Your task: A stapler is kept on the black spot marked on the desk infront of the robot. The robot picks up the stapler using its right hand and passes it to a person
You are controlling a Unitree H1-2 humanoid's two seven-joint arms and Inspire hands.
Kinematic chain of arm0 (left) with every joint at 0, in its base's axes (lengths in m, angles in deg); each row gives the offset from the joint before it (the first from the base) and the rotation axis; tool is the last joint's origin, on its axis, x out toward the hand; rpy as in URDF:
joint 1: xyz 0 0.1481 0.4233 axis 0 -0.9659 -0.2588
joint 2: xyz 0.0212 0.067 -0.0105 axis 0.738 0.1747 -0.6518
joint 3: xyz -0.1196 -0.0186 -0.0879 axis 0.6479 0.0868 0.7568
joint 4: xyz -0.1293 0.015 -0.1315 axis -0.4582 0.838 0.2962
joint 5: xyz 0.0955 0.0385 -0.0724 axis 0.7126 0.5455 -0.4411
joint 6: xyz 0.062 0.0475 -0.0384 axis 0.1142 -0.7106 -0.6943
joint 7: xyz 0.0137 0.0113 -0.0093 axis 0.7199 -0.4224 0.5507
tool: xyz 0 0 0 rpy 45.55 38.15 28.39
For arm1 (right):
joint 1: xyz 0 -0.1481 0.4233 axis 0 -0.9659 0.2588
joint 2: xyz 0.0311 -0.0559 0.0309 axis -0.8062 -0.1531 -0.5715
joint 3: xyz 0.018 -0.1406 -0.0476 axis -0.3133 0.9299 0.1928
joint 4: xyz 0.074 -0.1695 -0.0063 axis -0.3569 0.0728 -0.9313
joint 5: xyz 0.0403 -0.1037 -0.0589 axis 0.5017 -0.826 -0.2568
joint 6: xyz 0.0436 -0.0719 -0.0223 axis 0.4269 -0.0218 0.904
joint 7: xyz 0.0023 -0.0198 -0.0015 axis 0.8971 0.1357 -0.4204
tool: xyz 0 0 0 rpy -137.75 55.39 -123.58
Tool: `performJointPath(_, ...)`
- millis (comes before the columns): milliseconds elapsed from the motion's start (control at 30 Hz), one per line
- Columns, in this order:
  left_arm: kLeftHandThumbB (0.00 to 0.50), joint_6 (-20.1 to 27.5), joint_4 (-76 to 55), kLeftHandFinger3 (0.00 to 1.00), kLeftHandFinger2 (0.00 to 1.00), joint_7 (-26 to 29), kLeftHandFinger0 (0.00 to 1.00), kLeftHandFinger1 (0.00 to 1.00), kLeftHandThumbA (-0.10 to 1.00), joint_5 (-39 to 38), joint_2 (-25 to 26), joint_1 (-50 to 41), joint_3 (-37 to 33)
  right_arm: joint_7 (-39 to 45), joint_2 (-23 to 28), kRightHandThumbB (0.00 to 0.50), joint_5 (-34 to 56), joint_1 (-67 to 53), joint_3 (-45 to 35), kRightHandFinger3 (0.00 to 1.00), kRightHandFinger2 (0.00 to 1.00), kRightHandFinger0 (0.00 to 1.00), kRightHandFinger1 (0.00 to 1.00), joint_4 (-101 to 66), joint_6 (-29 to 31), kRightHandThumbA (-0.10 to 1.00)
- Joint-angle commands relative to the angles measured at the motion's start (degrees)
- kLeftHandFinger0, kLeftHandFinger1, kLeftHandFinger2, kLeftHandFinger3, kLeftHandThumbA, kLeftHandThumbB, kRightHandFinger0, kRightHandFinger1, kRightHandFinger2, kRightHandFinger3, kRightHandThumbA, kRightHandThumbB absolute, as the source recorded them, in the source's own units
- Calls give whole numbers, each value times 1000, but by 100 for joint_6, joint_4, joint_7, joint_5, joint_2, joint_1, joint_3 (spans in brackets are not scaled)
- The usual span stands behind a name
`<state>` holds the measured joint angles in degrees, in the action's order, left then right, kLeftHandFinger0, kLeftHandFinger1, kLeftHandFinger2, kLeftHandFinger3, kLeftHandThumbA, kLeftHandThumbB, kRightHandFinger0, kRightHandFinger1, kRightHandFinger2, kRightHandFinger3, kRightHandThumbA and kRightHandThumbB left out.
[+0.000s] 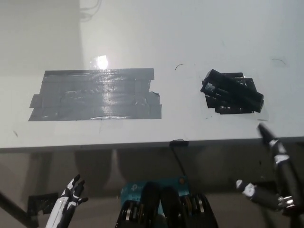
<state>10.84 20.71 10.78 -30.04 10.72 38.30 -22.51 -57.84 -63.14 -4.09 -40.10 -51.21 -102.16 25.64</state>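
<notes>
Stapler (232, 91) lay askew above your spread, empty right hand (271, 166). Black on its black spot (237, 108), you could misjudge its edges and knock it aside.

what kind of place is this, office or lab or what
Probably a robotics lab or test bench, not a working office. A plain white desk carries only a black stapler on a small taped spot, plus a large patch of grey tape. The white left hand waits below its edge while the black right hand is moving.
</notes>
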Motion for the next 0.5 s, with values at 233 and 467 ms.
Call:
performJointPath(233,500,140,-104,1000,1000,-69,861,1000,904,-19,34,86,0,1029,1654,267,-351,2861,-381,1000,1000,1000,1000,-902,-2597,957)
performJointPath(467,500,164,-82,1000,1000,-76,858,1000,895,-41,16,37,1,1624,1787,265,-735,4230,219,1000,1000,1000,1000,955,-2608,967)
